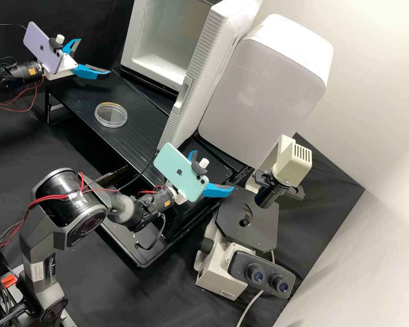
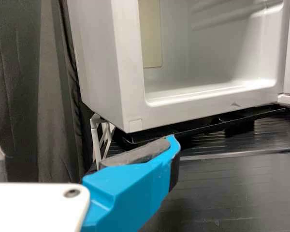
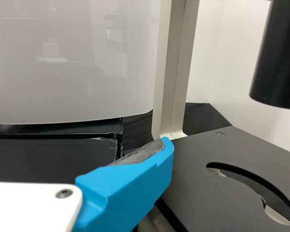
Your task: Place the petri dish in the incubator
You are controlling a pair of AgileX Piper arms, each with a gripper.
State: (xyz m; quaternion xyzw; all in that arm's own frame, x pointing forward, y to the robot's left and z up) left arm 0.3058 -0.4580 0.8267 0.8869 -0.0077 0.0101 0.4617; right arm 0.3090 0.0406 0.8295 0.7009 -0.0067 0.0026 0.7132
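A clear round petri dish lies flat on the black raised platform, in front of the white incubator. The incubator's door is swung wide and its inside is bare. My left gripper hovers open at the platform's far left end, above and beside the dish, holding nothing; one blue finger points toward the incubator's base. My right gripper is open near the platform's right end, at the microscope stage, with nothing in it.
A large white appliance stands right of the open door. A microscope sits at front right, its dark condenser hanging over the stage. Black cloth covers the bench, and red cables trail from both arms.
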